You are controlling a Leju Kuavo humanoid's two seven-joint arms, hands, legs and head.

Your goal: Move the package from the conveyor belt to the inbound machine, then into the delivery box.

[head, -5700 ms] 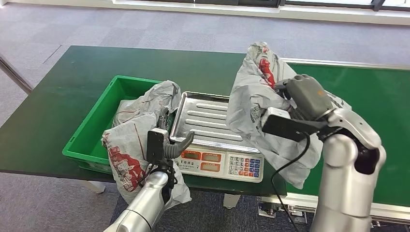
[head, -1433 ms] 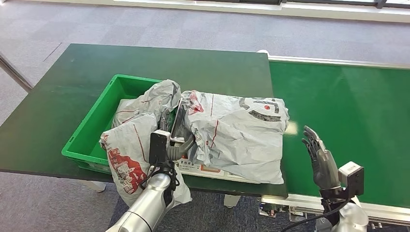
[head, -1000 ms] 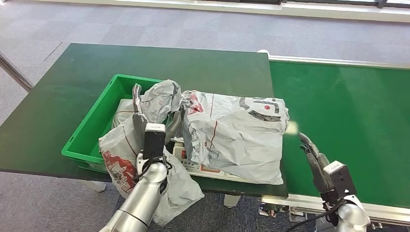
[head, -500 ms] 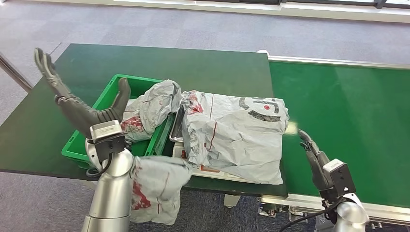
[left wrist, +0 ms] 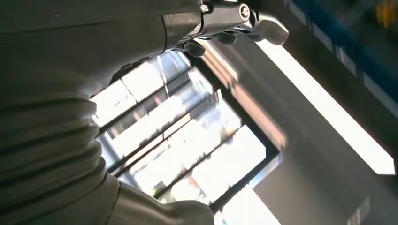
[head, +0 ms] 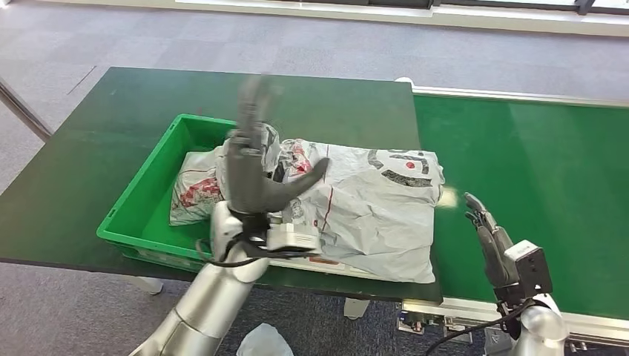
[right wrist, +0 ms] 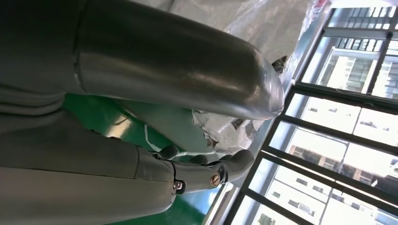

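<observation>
Here, the left hand [head: 252, 167] is raised with its fingers [head: 251, 100] upright and thumb spread aside, holding nothing, above the near edge of the grey package [head: 363, 208]. The package lies across the scale [head: 297, 248], beside the green bin [head: 137, 204]. The right hand [head: 489, 237] hovers over the conveyor belt [head: 534, 170], fingers extended, empty.

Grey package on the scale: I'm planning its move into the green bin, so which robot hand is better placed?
Left robot hand: open, right by the package and bin. Right robot hand hangs over the belt.
</observation>
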